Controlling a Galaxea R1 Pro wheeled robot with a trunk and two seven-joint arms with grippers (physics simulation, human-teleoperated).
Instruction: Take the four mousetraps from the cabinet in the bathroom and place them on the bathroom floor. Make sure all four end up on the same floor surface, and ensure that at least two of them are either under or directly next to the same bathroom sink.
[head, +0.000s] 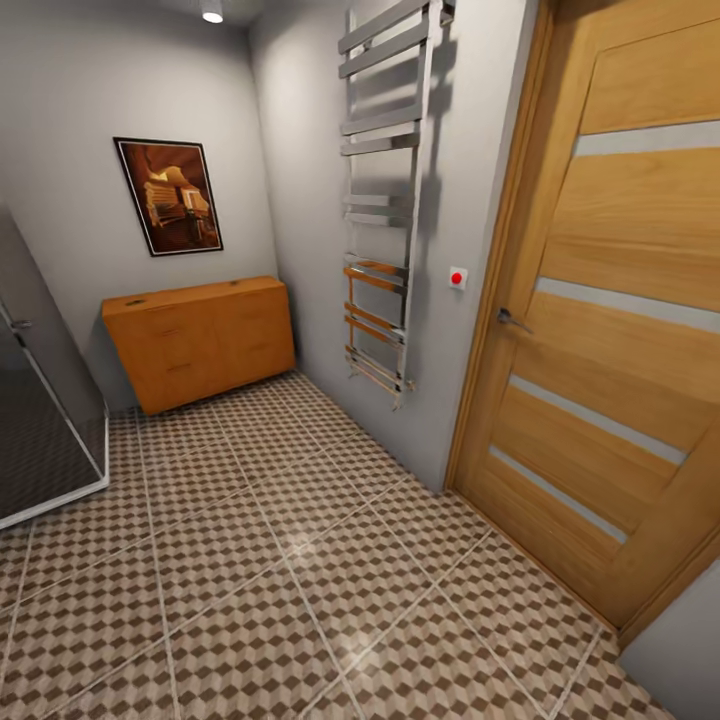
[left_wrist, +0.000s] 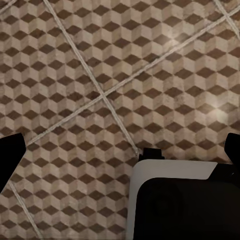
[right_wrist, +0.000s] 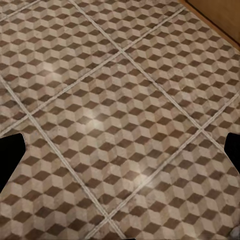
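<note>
Cabinet: the orange-brown wooden cabinet (head: 200, 340) stands at the far left against the grey back wall, its drawers shut; small dark specks lie on its top near the left end, too small to tell whether they are mousetraps.
Bathroom floor: the cube-patterned bathroom floor (head: 300, 580) runs from the cabinet's foot to the near edge, pale grout lines crossing it.
Left fingers: in the left wrist view the left gripper (left_wrist: 120, 150) shows two dark fingertips (left_wrist: 10, 155) at opposite edges, well apart, with only floor tiles (left_wrist: 100, 75) between them; they hold and touch nothing. A white and black part of the robot (left_wrist: 185, 200) sits below them in that view.
Right fingers: in the right wrist view the right gripper (right_wrist: 120, 150) likewise shows dark fingertips (right_wrist: 11, 155) spread wide, empty, over tiled floor (right_wrist: 115, 115), with a strip of wooden door (right_wrist: 220, 12) at one corner.
Picture: a framed picture (head: 168, 195) hangs above the cabinet.
Shower: a glass-walled shower (head: 40, 400) stands left of the cabinet.
Towel rail: a chrome towel rail (head: 385, 200) is mounted on the right wall.
Switch: a small white plate with a red button (head: 458, 278) sits between the rail and the door.
Door: a wooden door (head: 610, 330) with a lever handle (head: 510, 318) is shut at the right.
</note>
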